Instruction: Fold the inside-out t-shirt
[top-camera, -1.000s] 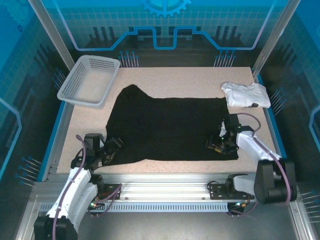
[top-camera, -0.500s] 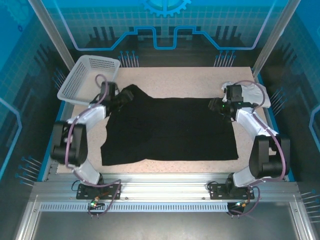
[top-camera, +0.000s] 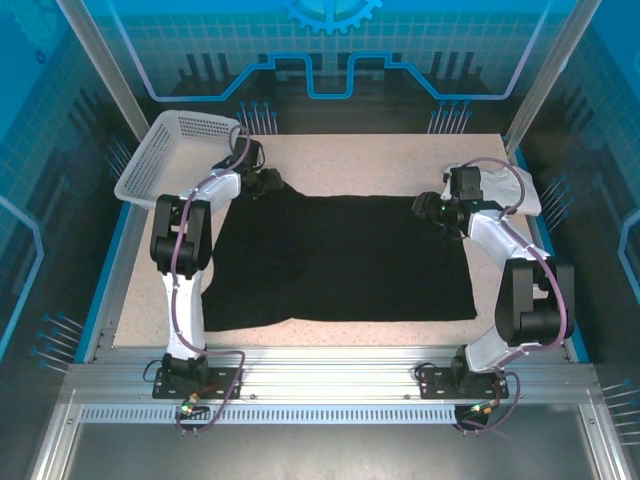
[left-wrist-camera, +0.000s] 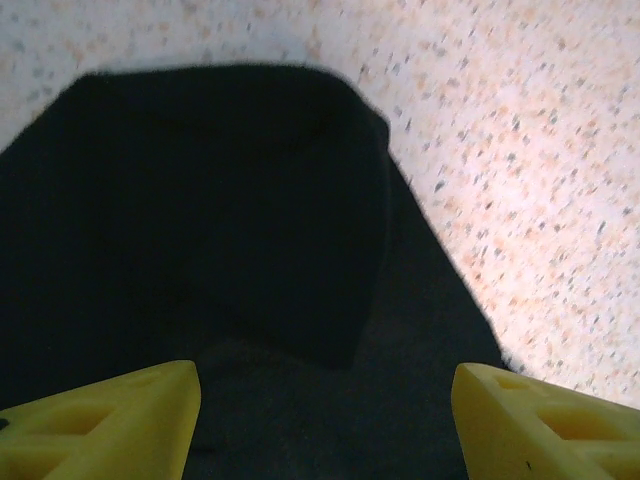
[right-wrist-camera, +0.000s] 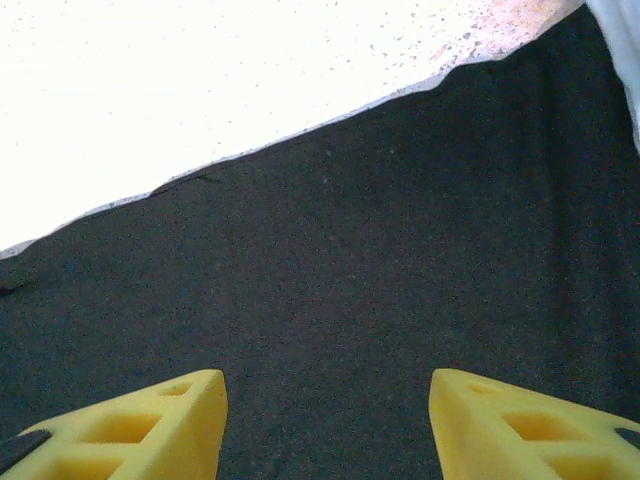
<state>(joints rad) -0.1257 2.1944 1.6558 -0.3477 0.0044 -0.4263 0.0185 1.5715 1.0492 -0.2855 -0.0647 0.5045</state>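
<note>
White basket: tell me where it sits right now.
In the top external view the white basket sits at the table's far left corner, just left of the black t-shirt's far-left corner.

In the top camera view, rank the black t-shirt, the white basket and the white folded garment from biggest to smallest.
1. black t-shirt, by far the largest
2. white basket
3. white folded garment, smallest, though the right arm covers part of it

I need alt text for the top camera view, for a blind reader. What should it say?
A black t-shirt lies spread flat on a speckled table. The left claw is at its far left corner beside a white basket, and the right claw is at its far right corner.
</note>
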